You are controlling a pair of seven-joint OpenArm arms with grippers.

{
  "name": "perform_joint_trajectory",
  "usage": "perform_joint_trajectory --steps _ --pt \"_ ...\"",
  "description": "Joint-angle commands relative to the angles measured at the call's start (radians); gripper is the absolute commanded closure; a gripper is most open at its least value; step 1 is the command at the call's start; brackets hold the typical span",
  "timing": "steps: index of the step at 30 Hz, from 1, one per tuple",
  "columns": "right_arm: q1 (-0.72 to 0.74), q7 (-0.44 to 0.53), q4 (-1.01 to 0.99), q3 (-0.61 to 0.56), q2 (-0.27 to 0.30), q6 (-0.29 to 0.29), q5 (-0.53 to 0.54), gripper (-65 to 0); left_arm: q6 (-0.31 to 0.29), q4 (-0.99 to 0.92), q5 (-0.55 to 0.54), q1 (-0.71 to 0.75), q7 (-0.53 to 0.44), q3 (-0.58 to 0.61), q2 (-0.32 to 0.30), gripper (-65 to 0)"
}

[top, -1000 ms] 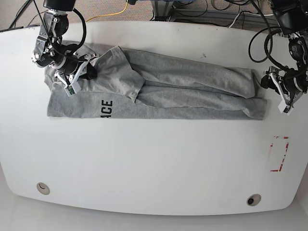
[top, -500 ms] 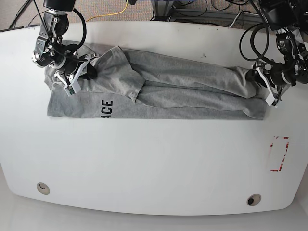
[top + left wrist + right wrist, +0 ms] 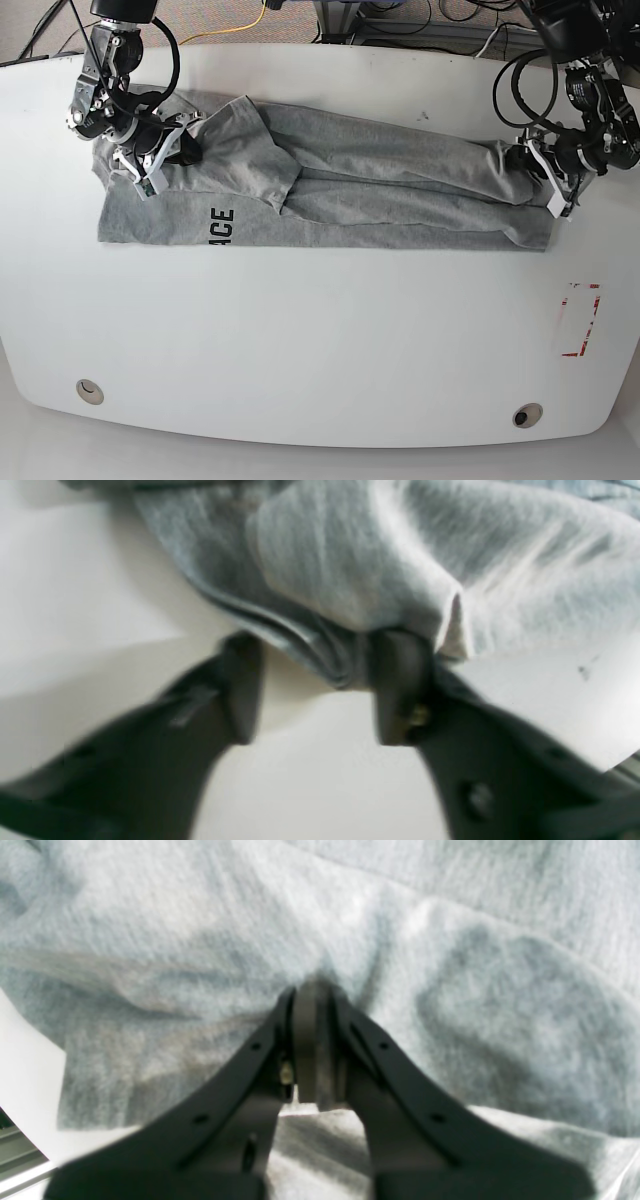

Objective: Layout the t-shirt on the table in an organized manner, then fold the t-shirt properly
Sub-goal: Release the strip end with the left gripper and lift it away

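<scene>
The grey t-shirt [image 3: 380, 170] lies in a long band across the far half of the white table [image 3: 320, 330], with dark letters showing near its left end. My right gripper [image 3: 170, 150] is at that left end, and the right wrist view shows it [image 3: 312, 990] shut on a pinch of the t-shirt [image 3: 450, 940]. My left gripper [image 3: 548, 185] is at the shirt's right end. In the left wrist view it [image 3: 320, 685] is open, and a folded edge of the t-shirt [image 3: 400, 555] reaches in between the fingers, against the right-hand one.
A red tape rectangle [image 3: 580, 320] marks the table at the right. Two round grommet holes [image 3: 90, 391] [image 3: 527, 415] sit near the front edge. Cables [image 3: 400, 20] run behind the far edge.
My left arm has moved in from beyond the shirt's right end onto its edge, and its jaws have narrowed. The right arm has stayed put, still shut on the cloth.
</scene>
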Motion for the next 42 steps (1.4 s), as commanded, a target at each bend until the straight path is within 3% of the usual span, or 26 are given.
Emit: perform_joint_trajectory --steps 1,9,28,42 --pt "-0.002 -0.047 -0.002 0.004 0.01 -0.009 -0.047 -4.9 -0.001 0.007 0.014 0.0 0.021 -0.001 -0.011 -21.8" --pt "-0.002 -0.047 -0.003 0.004 0.009 -0.009 -0.047 -4.9 -0.001 0.012 0.014 0.002 0.024 -0.001 -0.019 -12.8" --pt "-0.002 -0.047 -0.005 0.004 0.009 -0.009 -0.047 -4.9 -0.001 0.061 0.011 0.0 0.049 -0.001 -0.163 -12.1" --pt "-0.002 -0.047 -0.005 0.005 0.009 -0.009 -0.047 -4.9 -0.001 0.058 0.007 -0.006 0.054 0.001 -0.21 -12.5"
